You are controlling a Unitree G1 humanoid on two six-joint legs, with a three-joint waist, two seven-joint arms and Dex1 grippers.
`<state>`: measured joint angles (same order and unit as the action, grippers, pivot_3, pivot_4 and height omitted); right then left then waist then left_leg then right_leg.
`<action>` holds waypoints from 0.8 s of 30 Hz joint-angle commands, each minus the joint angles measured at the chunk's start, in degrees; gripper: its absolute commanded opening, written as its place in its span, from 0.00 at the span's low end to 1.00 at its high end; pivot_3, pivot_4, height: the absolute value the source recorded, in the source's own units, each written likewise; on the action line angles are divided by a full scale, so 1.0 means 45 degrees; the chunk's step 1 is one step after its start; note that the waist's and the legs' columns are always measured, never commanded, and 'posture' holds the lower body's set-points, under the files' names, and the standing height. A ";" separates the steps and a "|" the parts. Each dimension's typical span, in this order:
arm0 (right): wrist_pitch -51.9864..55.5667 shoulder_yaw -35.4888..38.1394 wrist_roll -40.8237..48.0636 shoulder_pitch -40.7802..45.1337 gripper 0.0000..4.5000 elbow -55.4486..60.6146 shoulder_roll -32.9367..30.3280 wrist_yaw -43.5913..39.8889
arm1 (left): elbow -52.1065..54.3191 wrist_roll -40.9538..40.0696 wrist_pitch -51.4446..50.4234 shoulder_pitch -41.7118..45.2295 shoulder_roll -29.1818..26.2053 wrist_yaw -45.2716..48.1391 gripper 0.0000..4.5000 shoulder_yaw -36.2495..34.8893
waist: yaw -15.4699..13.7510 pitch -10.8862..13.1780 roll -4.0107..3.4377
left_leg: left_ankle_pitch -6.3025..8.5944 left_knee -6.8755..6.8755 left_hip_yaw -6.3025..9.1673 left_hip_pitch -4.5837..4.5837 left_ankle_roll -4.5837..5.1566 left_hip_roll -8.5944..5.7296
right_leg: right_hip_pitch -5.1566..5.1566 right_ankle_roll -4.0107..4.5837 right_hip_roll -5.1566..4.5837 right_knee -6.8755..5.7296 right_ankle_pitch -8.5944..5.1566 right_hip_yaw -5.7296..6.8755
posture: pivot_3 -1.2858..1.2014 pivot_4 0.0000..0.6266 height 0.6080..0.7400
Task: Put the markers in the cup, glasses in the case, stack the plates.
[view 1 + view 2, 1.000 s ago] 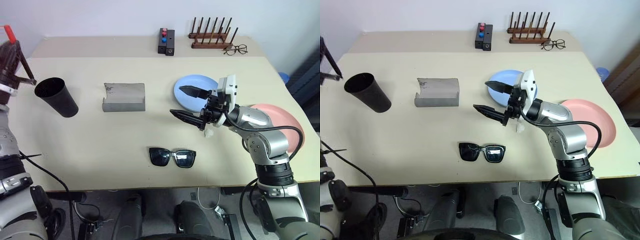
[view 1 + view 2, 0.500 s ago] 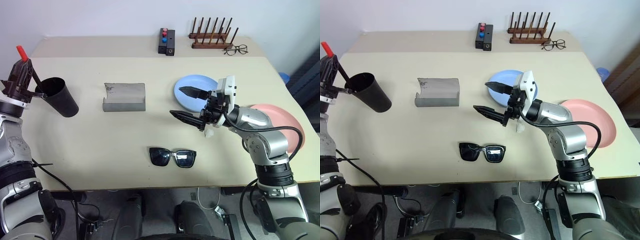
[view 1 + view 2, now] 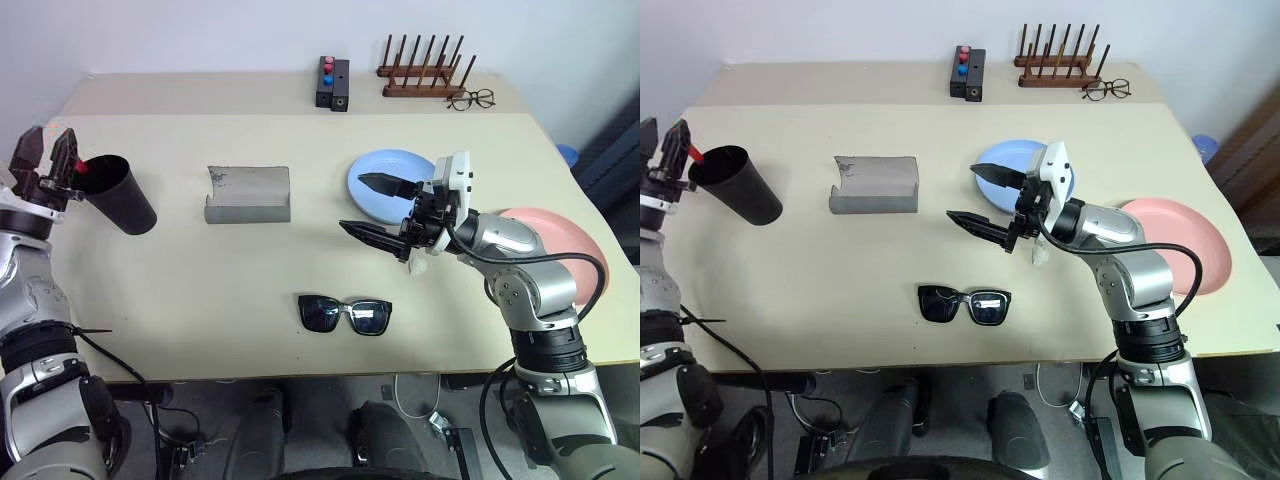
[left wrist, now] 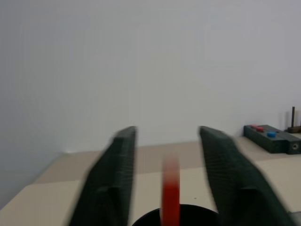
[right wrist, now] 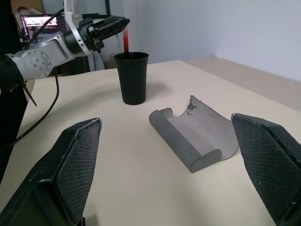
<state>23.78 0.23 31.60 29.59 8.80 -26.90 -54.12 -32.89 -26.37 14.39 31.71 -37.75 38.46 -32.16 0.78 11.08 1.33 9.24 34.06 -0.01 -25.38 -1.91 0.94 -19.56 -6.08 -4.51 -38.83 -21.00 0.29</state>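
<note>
Two eye views: cup stands upright at the table's left edge; all places below are relative to the cup.
Left gripper: just beside the cup's rim on its outer side, jaws parted.
Marker: its red cap shows at the cup's rim, between the rim and the left gripper's fingers; I cannot tell whether it touches them.
Case: near, to the right, lid open.
Glasses: well apart, right and toward the front edge.
Plates: blue plate far right; pink plate farther still, at the opposite edge.
Right gripper: well apart, jaws wide, holding nothing, beside the blue plate.
Left wrist view: marker stands red and blurred over the cup's rim, midway in the gap between the two parted fingers.
Right wrist view: marker upright in the cup, left gripper just above the rim; case near the cup, between the right gripper's wide fingers.
</note>
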 commanded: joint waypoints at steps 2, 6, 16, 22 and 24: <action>-0.0145 0.0096 0.0031 0.0018 1.00 0.0459 -0.0078 0.0032 | 0.0502 0.0009 0.0062 0.0285 -0.0188 -0.0080 0.99 0.0185 | 0.0000 0.0000 0.0000 | 0.0000 0.0000 0.0000 0.0000 0.0000 0.0000 | 0.0000 0.0000 0.0000 0.0000 0.0000 0.0000 | 0.52 0.24 1.00; -0.0144 0.0103 0.0038 0.0006 1.00 0.0446 -0.0088 0.0040 | 0.2481 -0.0602 -0.1989 0.0132 -0.0363 -0.0018 0.99 0.0746 | -0.0018 0.0001 0.0001 | 0.0000 0.0004 0.0001 -0.0002 0.0000 0.0000 | 0.0002 0.0000 0.0003 -0.0003 0.0000 0.0000 | 0.52 0.24 1.00; -0.0485 0.0029 -0.0199 0.0124 1.00 -0.0070 0.0042 -0.0086 | 0.5504 0.0488 -0.6389 0.0144 -0.1144 0.1318 0.99 0.4721 | 0.0007 0.0002 -0.0009 | -0.0003 0.0007 0.0002 0.0013 -0.0002 0.0000 | 0.0005 0.0002 0.0023 -0.0028 -0.0001 -0.0005 | 0.52 0.24 1.00; -0.0654 -0.0042 -0.0348 -0.0146 1.00 0.0103 0.0206 0.0046 | 0.2269 0.2624 -0.6369 0.1901 -0.0563 0.1658 0.99 0.6925 | -0.0008 0.0003 -0.0009 | -0.0013 0.0013 -0.0004 0.0006 0.0012 -0.0005 | -0.0009 0.0001 0.0032 -0.0040 -0.0001 -0.0010 | 0.52 0.24 1.00; -0.0675 -0.0027 -0.0364 -0.0214 1.00 0.0163 0.0210 0.0127 | 0.0953 0.2858 -0.6149 0.2605 -0.0037 0.1976 0.99 0.7202 | -0.0044 0.0004 -0.0007 | -0.0013 0.0011 -0.0007 0.0001 0.0013 -0.0006 | -0.0012 0.0000 0.0032 -0.0039 -0.0002 -0.0009 | 0.52 0.24 1.00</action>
<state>22.00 -0.83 29.86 28.55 7.68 -25.93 -53.83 -26.05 -14.51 -14.86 41.21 -38.26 46.02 -0.40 0.58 11.09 1.30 9.18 34.11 -0.03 -25.39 -1.85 0.91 -19.63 -6.08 -4.36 -39.00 -21.01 0.26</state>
